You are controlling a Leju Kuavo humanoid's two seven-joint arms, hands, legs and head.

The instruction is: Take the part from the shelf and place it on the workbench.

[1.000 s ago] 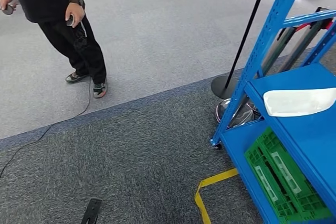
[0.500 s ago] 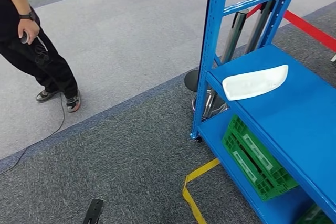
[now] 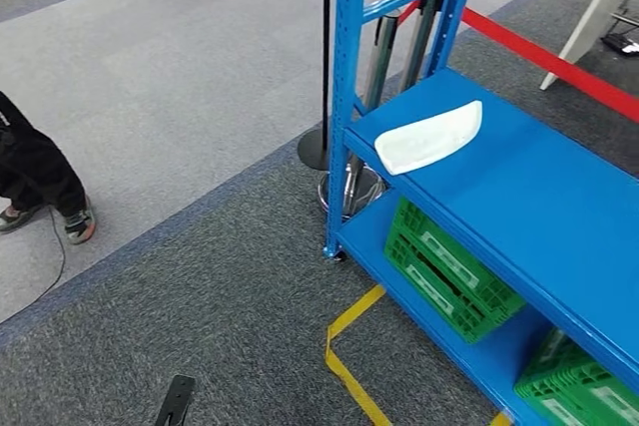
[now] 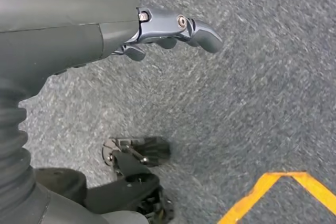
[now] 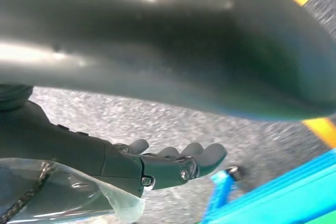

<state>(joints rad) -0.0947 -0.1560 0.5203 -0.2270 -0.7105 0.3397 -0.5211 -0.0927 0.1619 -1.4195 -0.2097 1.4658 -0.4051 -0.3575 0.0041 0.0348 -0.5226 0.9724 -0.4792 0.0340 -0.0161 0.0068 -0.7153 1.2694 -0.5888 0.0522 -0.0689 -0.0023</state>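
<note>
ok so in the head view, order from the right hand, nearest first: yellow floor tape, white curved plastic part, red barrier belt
From the right hand:
1. yellow floor tape, on the carpet
2. white curved plastic part, on the blue shelf
3. red barrier belt, beyond the shelf

We see a blue metal shelf (image 3: 527,197) standing on dark grey carpet floor (image 3: 226,326). On its upper board lies a white part (image 3: 428,138), flat, near the front corner by the upright post. The lower board carries a green crate (image 3: 448,271) under the part, and a second green crate (image 3: 580,391) further along, partly cut off by the frame edge. On the floor we note yellow tape (image 3: 348,346) marking a corner just in front of the shelf, a black stanchion base (image 3: 313,152) beside the shelf post, and a black cable (image 3: 53,266) running across the lighter carpet.
</note>
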